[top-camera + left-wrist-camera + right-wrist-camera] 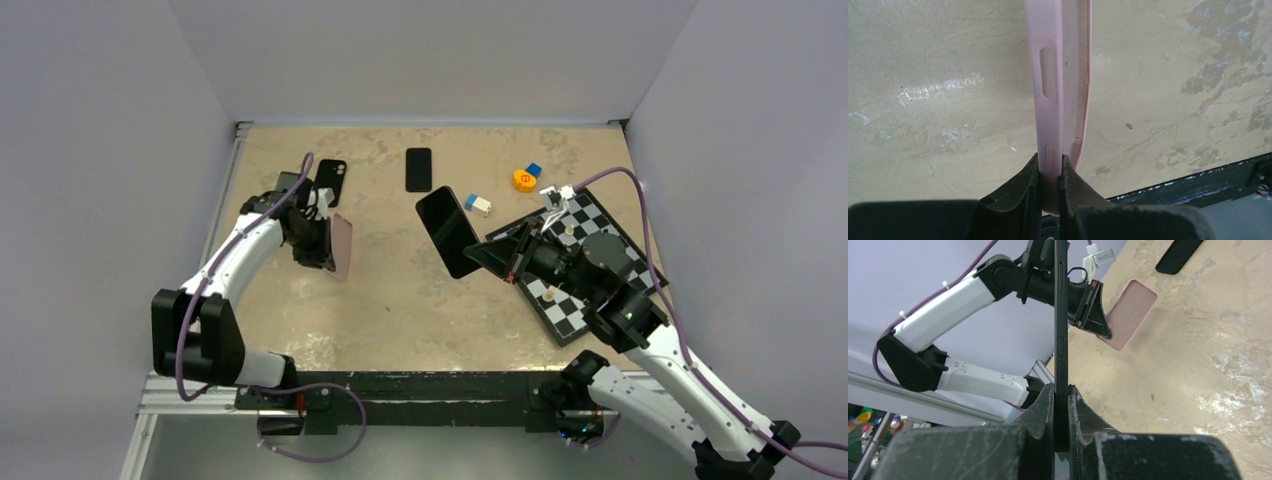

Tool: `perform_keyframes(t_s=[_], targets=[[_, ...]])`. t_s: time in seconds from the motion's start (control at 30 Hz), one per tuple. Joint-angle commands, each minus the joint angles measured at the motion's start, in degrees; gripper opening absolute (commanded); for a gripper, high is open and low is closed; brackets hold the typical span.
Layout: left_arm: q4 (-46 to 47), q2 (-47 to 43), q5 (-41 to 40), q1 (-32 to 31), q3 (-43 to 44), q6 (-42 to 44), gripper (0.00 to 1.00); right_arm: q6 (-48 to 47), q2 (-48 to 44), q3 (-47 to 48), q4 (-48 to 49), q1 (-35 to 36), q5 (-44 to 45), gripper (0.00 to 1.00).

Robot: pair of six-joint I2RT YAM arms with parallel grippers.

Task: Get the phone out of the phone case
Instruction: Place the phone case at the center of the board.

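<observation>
My left gripper (322,238) is shut on the edge of the pink phone case (341,246), holding it above the table at the left. In the left wrist view the phone case (1058,80) stands edge-on, empty, between my left gripper (1050,170) jaws. My right gripper (482,252) is shut on the black phone (447,230), held in the air near the table's middle, apart from the case. The right wrist view shows the phone (1061,315) edge-on in my right gripper (1061,392), with the pink phone case (1129,314) beyond it.
Another black phone (418,169) and a black case (330,181) lie at the back of the table. A checkered board (585,262) sits under the right arm. Small blocks (478,204) and an orange disc (524,180) lie at the back right.
</observation>
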Motion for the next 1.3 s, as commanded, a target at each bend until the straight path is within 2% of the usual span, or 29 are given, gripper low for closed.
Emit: perform_keyframes(t_s=[0.0,0.2,0.33,0.47,0.63,0.77,1.13,1.27], targets=[[-1.6,3.5,5.7,4.5,5.2,6.3,0.00,-2.9,-1.6,0.0,2.5,-0.1,-1.5,0.00],[-2.0,11.5,10.9,14.2,8.9,9.1,0.00,-1.4,-3.0,-3.0,5.2,-0.3,-2.9,0.00],[-4.7,19.2,13.7,14.7,13.9,11.4,0.00,-2.2,-2.9,-2.7,4.9,-0.4,-2.3,0.00],[-3.9,21.3,15.5,15.5,16.7,10.3,0.00,-1.6,-1.8,-2.7,5.7,-0.6,-3.0,0.00],[-5.8,26.2,14.1,15.8,19.3,9.8,0.00,-0.9,-1.2,-3.0,6.1,-0.7,-2.5,0.00],[-7.1,28.3,9.9,15.8,19.7,9.8,0.00,-0.1,0.0,-2.7,7.8,-0.8,-2.7,0.00],[-5.6,29.4,5.7,16.1,19.3,7.7,0.26,2.2,5.2,-1.6,10.9,-1.4,-1.0,0.00],[-5.0,28.5,1.8,16.0,17.9,6.3,0.47,3.8,9.3,-1.2,12.4,-2.0,2.6,0.00]])
